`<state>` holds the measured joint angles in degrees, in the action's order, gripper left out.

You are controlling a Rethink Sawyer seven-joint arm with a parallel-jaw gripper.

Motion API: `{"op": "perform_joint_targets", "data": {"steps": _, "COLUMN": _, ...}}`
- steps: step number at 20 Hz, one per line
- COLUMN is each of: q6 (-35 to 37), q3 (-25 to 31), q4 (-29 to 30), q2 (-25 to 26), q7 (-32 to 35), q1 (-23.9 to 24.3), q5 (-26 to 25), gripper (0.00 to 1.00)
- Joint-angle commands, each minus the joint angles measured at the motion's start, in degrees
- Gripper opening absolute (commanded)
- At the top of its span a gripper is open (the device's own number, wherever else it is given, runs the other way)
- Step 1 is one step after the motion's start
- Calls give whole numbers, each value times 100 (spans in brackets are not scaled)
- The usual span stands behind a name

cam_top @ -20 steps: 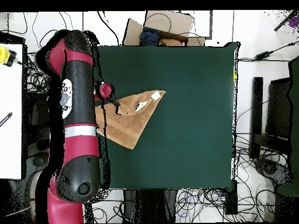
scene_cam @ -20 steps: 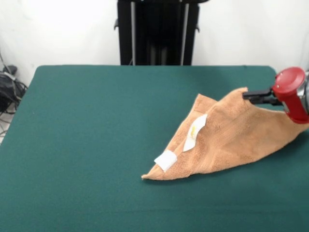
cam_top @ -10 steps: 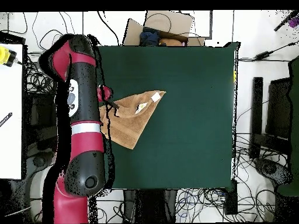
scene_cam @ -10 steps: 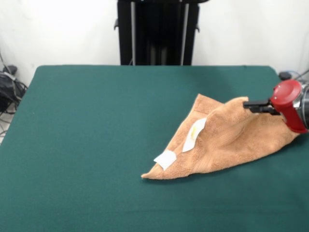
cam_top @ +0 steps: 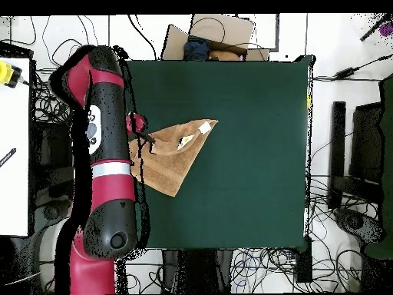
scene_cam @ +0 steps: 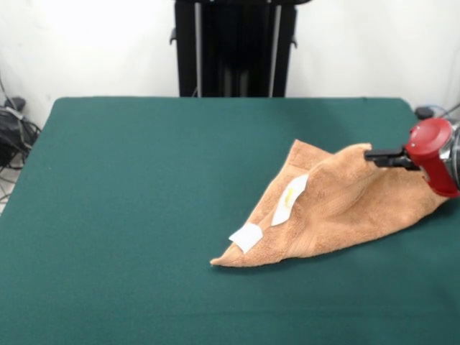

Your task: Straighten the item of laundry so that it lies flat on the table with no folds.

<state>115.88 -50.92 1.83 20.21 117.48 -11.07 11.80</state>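
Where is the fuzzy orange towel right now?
In the front view, the crumpled orange-tan terry towel lies on the right side of the dark green felt table, its raised corner held in the robot's black claw.

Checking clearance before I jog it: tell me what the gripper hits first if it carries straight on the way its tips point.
The gripper points sideways at the raised fold of the towel, held in its tips. The towel beyond it would likely be met first; depth is unclear.

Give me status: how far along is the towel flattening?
Early. Done: nothing flat yet. In hand: the hand is at a raised peak of the towel by the table's edge, gripping it. Left: the towel is still a folded triangle, white tags showing.
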Motion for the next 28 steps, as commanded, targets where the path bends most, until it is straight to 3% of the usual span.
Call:
{"op": "perform_joint_targets", "data": {"steps": 1, "q6": 205, "q3": -347, "q4": 64, "q2": 68, "q7": 1690, "q1": 146, "q5": 252, "gripper": 0}}
{"op": "perform_joint_targets", "data": {"steps": 7, "q6": 599, "q3": -888, "q4": -410, "q2": 275, "q7": 1575, "q1": 546, "q5": 1052, "gripper": 0}}
{"op": "perform_joint_targets", "data": {"steps": 12, "q6": 837, "q3": -1937, "q4": -662, "q2": 438, "q7": 1632, "q1": 807, "q5": 1882, "gripper": 0}}
{"op": "perform_joint_targets", "data": {"steps": 28, "q6": 407, "q3": -4245, "q4": -492, "q2": 629, "q7": 1662, "q1": 1061, "q5": 3815, "gripper": 0}}
